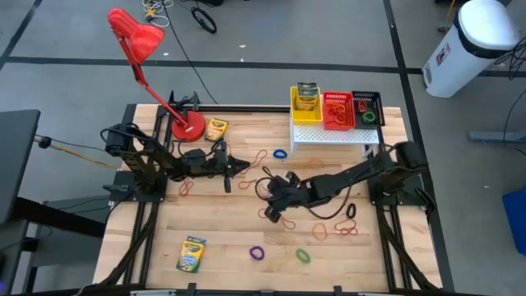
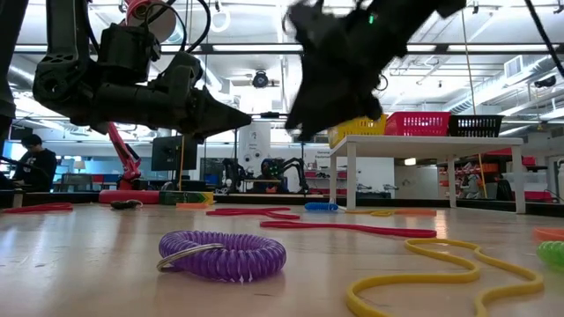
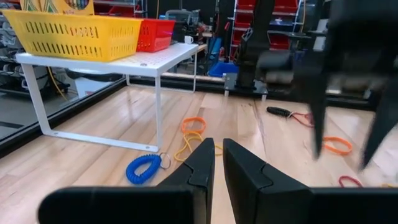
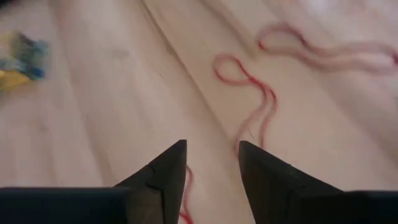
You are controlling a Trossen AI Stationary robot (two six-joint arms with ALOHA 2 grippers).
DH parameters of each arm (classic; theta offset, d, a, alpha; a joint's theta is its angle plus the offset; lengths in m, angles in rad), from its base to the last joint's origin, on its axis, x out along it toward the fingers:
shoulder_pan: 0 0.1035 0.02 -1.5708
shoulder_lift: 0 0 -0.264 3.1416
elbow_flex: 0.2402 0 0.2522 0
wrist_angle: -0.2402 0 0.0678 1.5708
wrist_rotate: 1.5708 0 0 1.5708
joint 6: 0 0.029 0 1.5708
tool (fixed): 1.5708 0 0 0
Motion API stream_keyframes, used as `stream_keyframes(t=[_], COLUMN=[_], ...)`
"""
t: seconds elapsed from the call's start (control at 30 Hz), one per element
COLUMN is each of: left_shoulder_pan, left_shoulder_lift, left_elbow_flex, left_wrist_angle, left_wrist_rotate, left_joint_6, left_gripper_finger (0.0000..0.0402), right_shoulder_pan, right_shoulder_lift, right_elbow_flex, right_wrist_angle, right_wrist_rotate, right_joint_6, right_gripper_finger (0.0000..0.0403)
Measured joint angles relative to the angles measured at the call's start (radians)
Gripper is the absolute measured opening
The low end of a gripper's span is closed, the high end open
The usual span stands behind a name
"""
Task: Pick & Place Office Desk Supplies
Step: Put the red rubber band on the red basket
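Thin rubber-band loops in mixed colours lie scattered on the wooden table [image 1: 214, 222]. One crayon box [image 1: 216, 128] lies by the lamp base and another [image 1: 191, 253] near the front left. A third stands in the yellow basket [image 1: 306, 103], which sits beside the red basket [image 1: 338, 109] and the black basket [image 1: 367, 107] on a white shelf [image 1: 333, 136]. My left gripper [image 1: 240, 167] is shut and empty, above the table's middle left. My right gripper [image 1: 274, 210] is open and empty. It hovers over a red band [image 4: 249, 93].
A red desk lamp [image 1: 187, 125] stands at the far left, its head [image 1: 136, 34] reaching beyond the table. A blue coil band [image 3: 143, 168] lies in front of the shelf legs. A purple coil band [image 2: 222, 254] and a yellow band [image 2: 441, 264] lie near the front edge.
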Motion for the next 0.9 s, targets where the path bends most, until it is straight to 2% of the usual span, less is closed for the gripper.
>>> stream_keyframes(t=[0.2, 0.37, 0.47, 0.63, 0.9], left_shoulder_pan=[0.0, 0.0, 0.0, 0.0, 0.0], left_shoulder_lift=[0.0, 0.0, 0.0, 0.0, 0.0], left_elbow_flex=[0.002, 0.003, 0.003, 0.003, 0.003], left_wrist_angle=[-0.017, -0.026, -0.029, -0.028, -0.028], left_wrist_rotate=[0.0, -0.001, -0.004, -0.011, -0.011], left_joint_6=[0.0, 0.0, 0.0, 0.0, 0.0], left_gripper_finger=[0.0038, 0.0038, 0.0038, 0.0038, 0.0038], right_shoulder_pan=[-0.001, 0.001, 0.02, 0.071, 0.1], right_shoulder_lift=[0.172, 0.236, 0.246, 0.251, 0.252], right_elbow_flex=[0.107, 0.263, 0.315, 0.272, 0.195], right_wrist_angle=[-0.001, -0.24, -0.35, -0.377, -0.428], right_wrist_rotate=[-0.004, -0.015, -0.046, -0.13, -0.161], right_joint_6=[0.049, 0.051, 0.051, 0.081, 0.177], right_gripper_finger=[0.0184, 0.0231, 0.0246, 0.0234, 0.0203])
